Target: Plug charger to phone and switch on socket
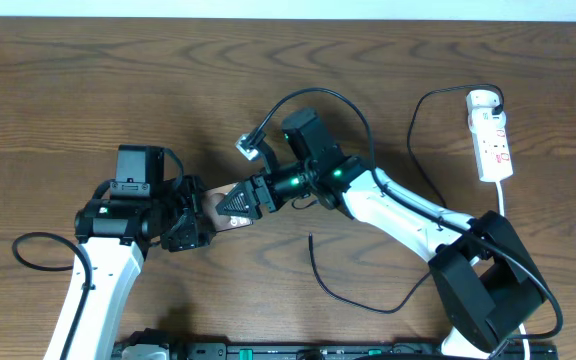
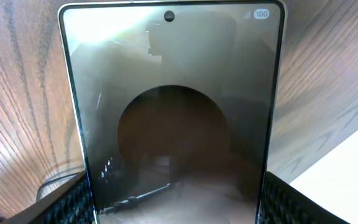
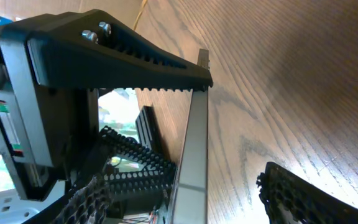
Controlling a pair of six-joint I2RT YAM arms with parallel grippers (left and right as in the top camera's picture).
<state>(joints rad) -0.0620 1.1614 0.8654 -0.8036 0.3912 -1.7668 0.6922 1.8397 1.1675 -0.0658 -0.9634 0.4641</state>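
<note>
The phone (image 2: 173,112) fills the left wrist view, its grey screen and dark oval toward the camera. My left gripper (image 2: 176,202) is shut on its long edges. In the overhead view the phone (image 1: 218,200) is held well above the table between both grippers. My left gripper (image 1: 188,225) grips its left end. My right gripper (image 1: 234,207) is open and straddles the phone's other end. The right wrist view shows the phone edge-on (image 3: 190,155) between my right gripper's spread fingers (image 3: 182,186). The charger (image 1: 348,300) lies loose, its plug tip (image 1: 311,238) free on the table. The socket (image 1: 492,140) lies at the far right.
The rounded white plug (image 1: 482,99) sits at the socket's far end, and its white cord runs down toward the right arm's base (image 1: 478,290). The charger's black cable loops across the table right of centre. A black cable loop (image 1: 28,250) lies beside the left arm.
</note>
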